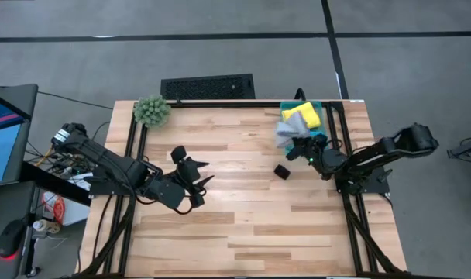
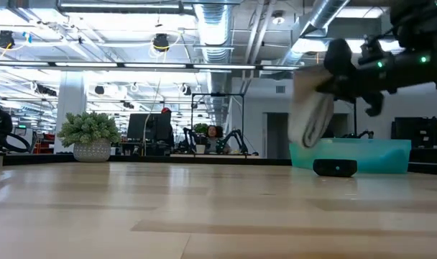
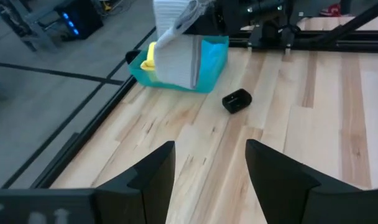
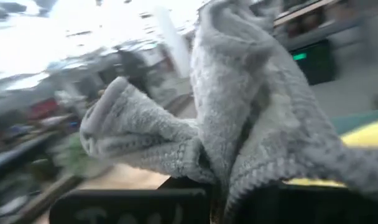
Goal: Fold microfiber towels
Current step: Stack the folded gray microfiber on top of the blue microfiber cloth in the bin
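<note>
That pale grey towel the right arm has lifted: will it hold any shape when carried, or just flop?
Probably flop: the grey towel hangs in loose, bunched folds below the right gripper, above the table near the teal bin. It looks light, since a pinch at one spot carries it. Its napped weave likely grips rather than slips. The open left gripper waits mid-table.

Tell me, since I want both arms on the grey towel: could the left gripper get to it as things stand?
Probably yes. The left gripper is open and empty above bare table, and the grey towel hangs in the air from the shut right gripper. Only the black block lies roughly between them, low on the table.
</note>
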`<state>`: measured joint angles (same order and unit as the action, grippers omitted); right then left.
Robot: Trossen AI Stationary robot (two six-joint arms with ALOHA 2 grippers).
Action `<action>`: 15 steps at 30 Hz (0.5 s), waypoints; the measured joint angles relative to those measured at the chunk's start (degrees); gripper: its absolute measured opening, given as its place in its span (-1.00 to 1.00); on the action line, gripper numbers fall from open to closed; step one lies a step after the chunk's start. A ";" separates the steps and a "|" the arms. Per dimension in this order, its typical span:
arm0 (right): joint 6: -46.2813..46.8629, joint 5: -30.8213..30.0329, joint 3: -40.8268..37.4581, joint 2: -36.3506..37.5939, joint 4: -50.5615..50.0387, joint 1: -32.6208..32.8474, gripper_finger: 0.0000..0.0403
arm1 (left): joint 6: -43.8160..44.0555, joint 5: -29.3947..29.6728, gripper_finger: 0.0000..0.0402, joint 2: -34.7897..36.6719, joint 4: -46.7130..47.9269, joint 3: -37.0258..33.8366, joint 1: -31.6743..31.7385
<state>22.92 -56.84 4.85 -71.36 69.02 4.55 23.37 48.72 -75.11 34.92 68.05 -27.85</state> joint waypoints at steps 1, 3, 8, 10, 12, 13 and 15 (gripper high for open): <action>0.02 -1.77 -0.78 0.35 -0.64 -0.34 -0.88 | 0.54 -0.01 -0.06 0.00 0.35 0.00 0.01; 1.07 -4.48 -1.56 0.68 -2.22 -0.94 -0.88 | 1.39 -0.04 -0.05 0.00 1.05 0.00 -0.01; 6.96 -8.05 -2.62 0.51 -9.85 -1.87 -0.88 | 3.17 -0.88 -0.05 0.00 2.26 0.00 0.00; 7.53 -9.66 -2.64 0.48 -12.56 -1.89 -0.88 | 3.35 -1.74 -0.05 0.00 2.30 0.00 0.01; 7.50 -10.53 -2.64 0.55 -13.49 -1.89 -0.88 | 3.47 -1.94 -0.05 0.00 2.30 0.00 -0.01; 7.33 -10.62 -2.64 0.57 -13.57 -1.89 -0.88 | 3.68 -2.01 -0.05 0.00 2.33 0.00 0.00; 7.21 -11.60 -2.64 0.57 -14.51 -1.89 -0.88 | 4.16 -2.66 -0.05 0.00 2.49 0.00 0.01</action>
<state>30.13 -68.44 2.22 -70.78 54.51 2.66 27.53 46.06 -75.11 37.41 68.05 -27.84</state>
